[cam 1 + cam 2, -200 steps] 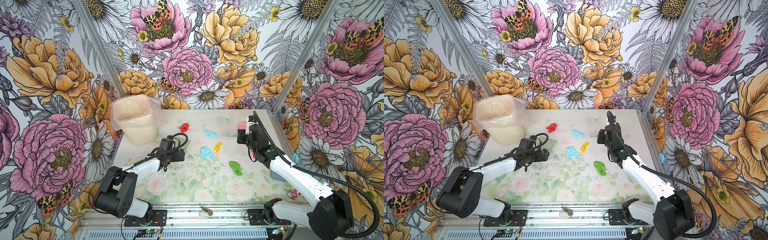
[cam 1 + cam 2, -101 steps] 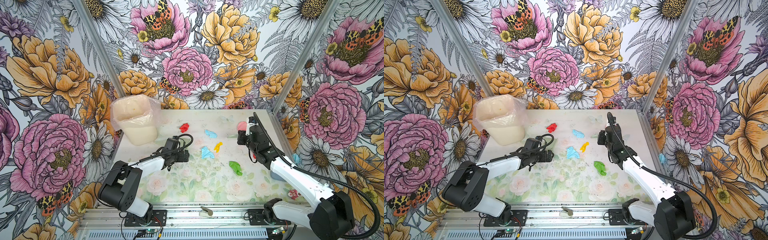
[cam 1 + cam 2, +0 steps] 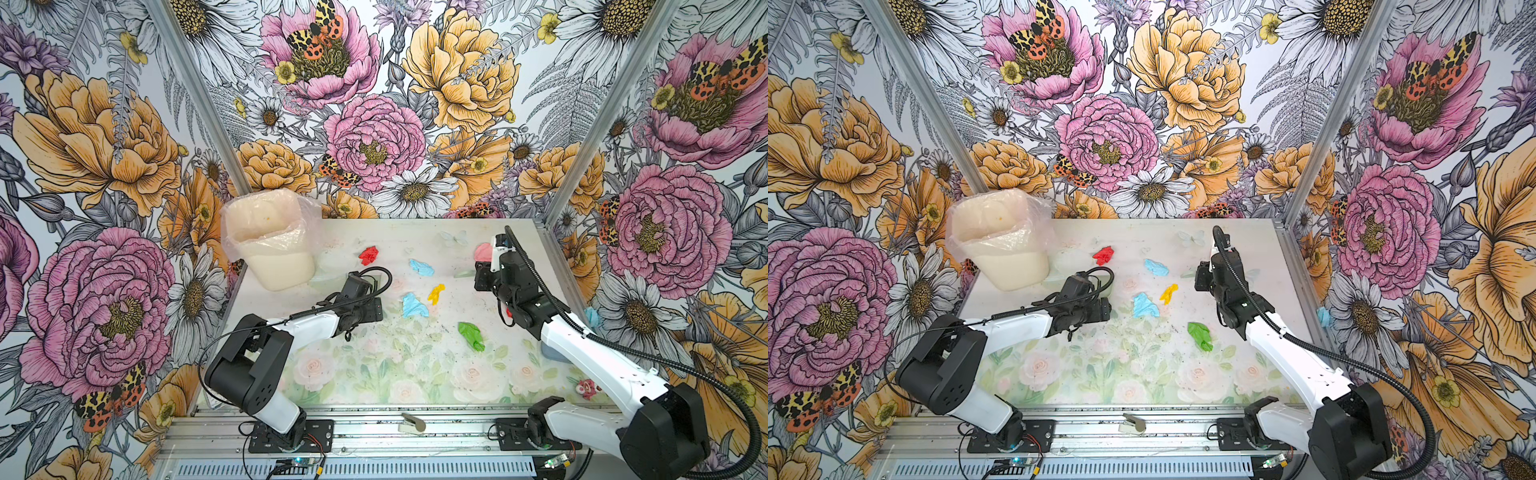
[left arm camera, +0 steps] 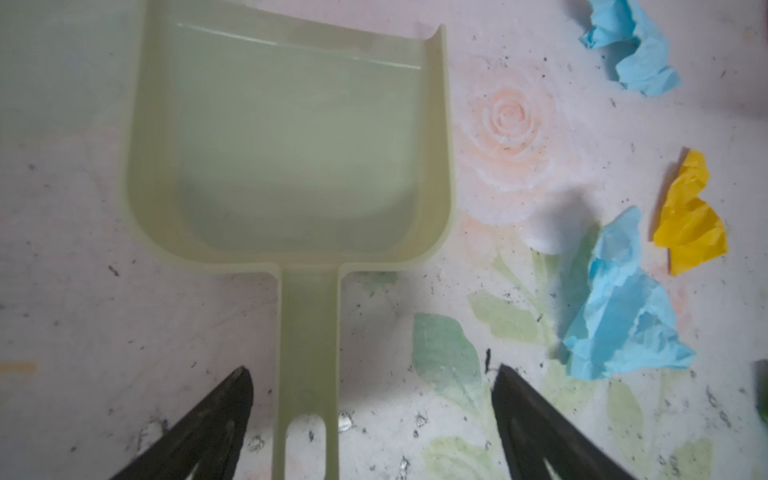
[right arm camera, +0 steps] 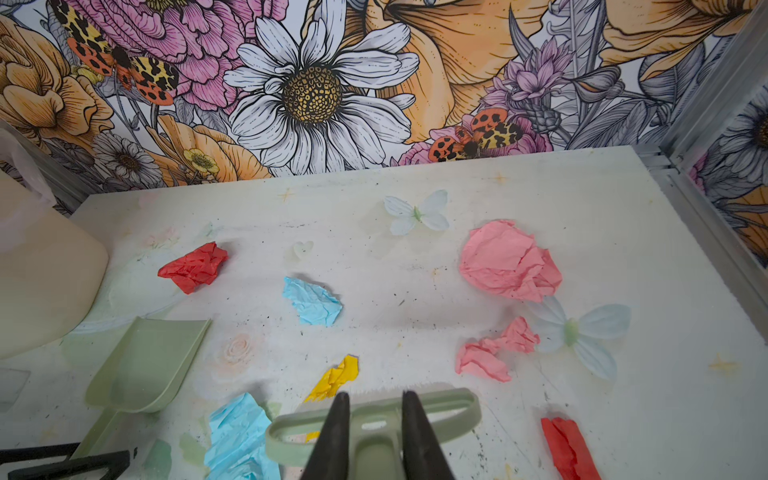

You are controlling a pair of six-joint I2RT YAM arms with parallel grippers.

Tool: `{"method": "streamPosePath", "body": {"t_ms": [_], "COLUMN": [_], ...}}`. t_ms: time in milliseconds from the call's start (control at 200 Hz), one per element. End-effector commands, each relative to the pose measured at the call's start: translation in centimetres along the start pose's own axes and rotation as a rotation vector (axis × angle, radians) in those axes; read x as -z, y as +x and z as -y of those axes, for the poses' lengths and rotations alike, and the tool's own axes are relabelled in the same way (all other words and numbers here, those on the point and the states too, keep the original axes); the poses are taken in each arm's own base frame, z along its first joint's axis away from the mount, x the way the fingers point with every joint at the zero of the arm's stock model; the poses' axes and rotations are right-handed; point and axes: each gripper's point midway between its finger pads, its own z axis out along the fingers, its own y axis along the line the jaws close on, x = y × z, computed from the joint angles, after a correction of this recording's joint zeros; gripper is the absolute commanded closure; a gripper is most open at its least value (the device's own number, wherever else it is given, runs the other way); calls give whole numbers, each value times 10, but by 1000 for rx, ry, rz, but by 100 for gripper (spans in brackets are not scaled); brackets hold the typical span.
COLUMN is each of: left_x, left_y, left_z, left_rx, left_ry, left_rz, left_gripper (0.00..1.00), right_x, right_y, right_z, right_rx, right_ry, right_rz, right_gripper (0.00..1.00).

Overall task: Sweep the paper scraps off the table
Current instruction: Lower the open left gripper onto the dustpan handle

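Scraps (image 3: pixel 413 305): crumpled wads loose on the desk (image 3: pixel 374 374), namely red (image 3: pixel 368 254), two light blue, yellow (image 3: pixel 436 293), green (image 3: pixel 471 336) and pink (image 3: pixel 483 252). All lay at mid-desk and toward 12 to 2 o'clock, with none in the dustpan (image 4: pixel 286 137). Dustpan: empty and flat on the desk beside the bin (image 3: pixel 270 249), long axis roughly on the 12–6 line, mouth toward 12. Left fingers (image 4: pixel 220 411): spread to either side of its handle (image 4: pixel 309 332), not touching it. Right fingers (image 5: pixel 336 428): pinched on the brush (image 5: pixel 457 405). Key relation: the nearest blue and yellow wads sat at 3 o'clock from the pan, between it and the brush. The left arm was nearer the pan, so the handle probably needed gripping first.
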Motion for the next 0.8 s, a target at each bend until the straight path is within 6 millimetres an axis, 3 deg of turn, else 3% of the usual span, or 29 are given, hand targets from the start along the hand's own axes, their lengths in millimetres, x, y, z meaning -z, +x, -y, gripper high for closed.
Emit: {"method": "streamPosePath", "body": {"t_ms": [0, 320, 490, 791], "left_x": [1, -1, -7, -11], "left_y": [-6, -12, -10, -10], "left_z": [-9, -18, -12, -11], "left_rx": [49, 26, 13, 9], "left_ry": [-73, -171, -164, -174], "left_rz": [34, 51, 45, 53], "left_gripper": [10, 24, 37, 47], "right_x": [6, 8, 8, 10], "right_y": [-21, -21, -23, -25], "right_z": [-7, -6, -7, -9], "right_rx": [9, 15, 17, 14], "right_ry": [-34, -33, -42, -52], "right_rz": [59, 63, 64, 68], "right_gripper": [100, 100, 100, 100]}}
